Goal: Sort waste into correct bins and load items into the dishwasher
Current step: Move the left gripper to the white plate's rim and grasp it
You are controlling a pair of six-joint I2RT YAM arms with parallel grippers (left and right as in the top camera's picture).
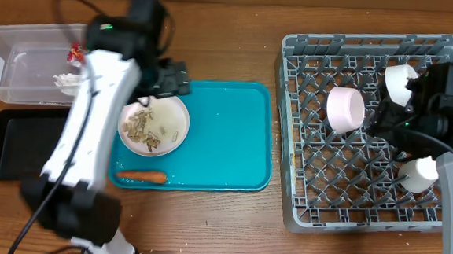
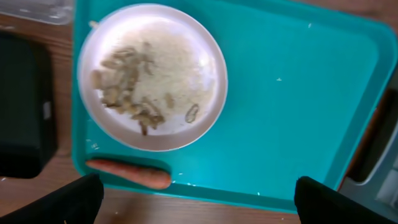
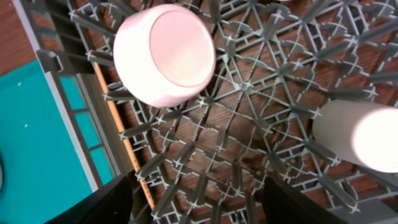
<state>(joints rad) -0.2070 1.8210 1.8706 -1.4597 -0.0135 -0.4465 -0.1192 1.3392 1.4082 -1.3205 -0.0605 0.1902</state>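
Observation:
A round white plate (image 1: 181,118) with beige scraps and rice (image 1: 144,126) sits on the left of the teal tray, and an orange carrot (image 1: 141,176) lies at the tray's front edge. My left gripper (image 1: 166,81) hovers open and empty above them. In the left wrist view the plate (image 2: 214,87), the scraps (image 2: 127,87) and the carrot (image 2: 127,173) show beyond its fingers (image 2: 199,202). The grey dish rack (image 1: 355,206) holds a bowl on its side (image 1: 344,109), a second bowl (image 1: 400,81) and a cup (image 1: 417,174). My right gripper (image 1: 385,117) is open over the rack floor (image 3: 202,199).
The clear tub (image 1: 22,55) at the back left holds a red wrapper (image 1: 76,52) and a white paper wad (image 1: 66,79). The black tray (image 1: 13,141) lies in front of it. A thin wooden chopstick (image 3: 118,124) lies along the rack's left edge. The teal tray (image 1: 226,135) is bare on its right.

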